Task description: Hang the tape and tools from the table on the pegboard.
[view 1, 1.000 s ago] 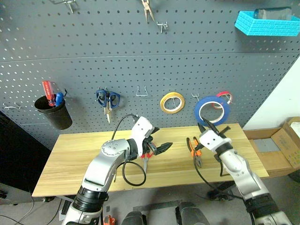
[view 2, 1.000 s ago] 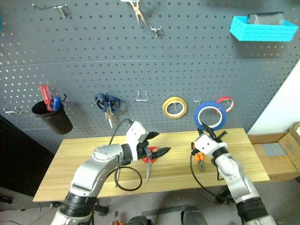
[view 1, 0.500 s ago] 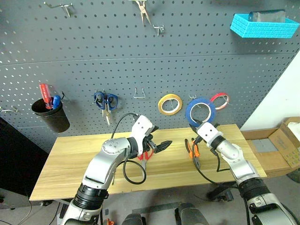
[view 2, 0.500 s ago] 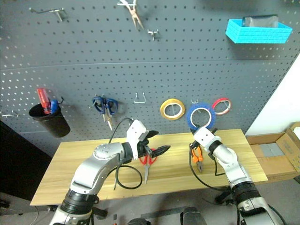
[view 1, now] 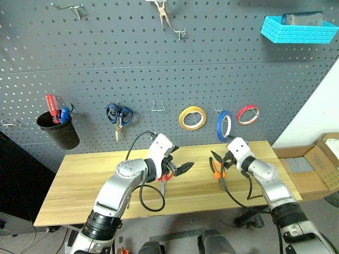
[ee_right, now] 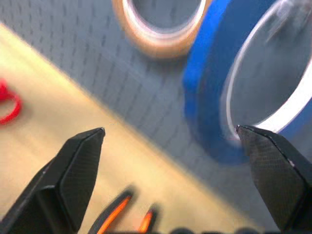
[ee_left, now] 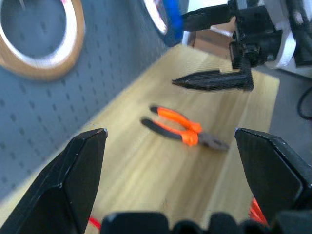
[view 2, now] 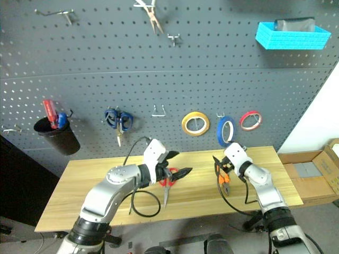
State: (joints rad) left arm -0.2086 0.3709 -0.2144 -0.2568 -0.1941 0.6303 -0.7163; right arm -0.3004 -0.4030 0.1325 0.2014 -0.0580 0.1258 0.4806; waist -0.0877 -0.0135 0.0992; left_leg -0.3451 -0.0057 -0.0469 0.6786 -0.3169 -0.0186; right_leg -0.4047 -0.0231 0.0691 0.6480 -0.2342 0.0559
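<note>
The blue tape (view 1: 223,125) hangs edge-on from a hook on the dark grey pegboard (view 1: 159,63), free of any gripper. Just below it my right gripper (view 1: 218,159) stands open and empty, over the orange-and-black pliers (view 1: 217,172) lying on the wooden table (view 1: 85,180). In the right wrist view the tape (ee_right: 214,97) is close ahead between the open fingers (ee_right: 68,175). My left gripper (view 1: 181,160) is open and empty above the red-handled scissors (view 1: 163,179), which lie flat. Its wrist view shows the pliers (ee_left: 185,131) and the right gripper (ee_left: 195,48) beyond.
On the pegboard hang a yellow roll (view 1: 193,117), a red roll (view 1: 247,114), blue-handled scissors (view 1: 118,115), slim pliers (view 1: 163,11), a black cup (view 1: 59,129) and a blue basket (view 1: 299,29). A bare hook (view 1: 158,105) sits between the scissors and the yellow roll. Cardboard boxes (view 1: 323,164) stand right of the table.
My right gripper opened and let go of the blue tape, which now hangs on its hook turned edge-on. That gripper sank toward the table. The left gripper dropped slightly, still open.
</note>
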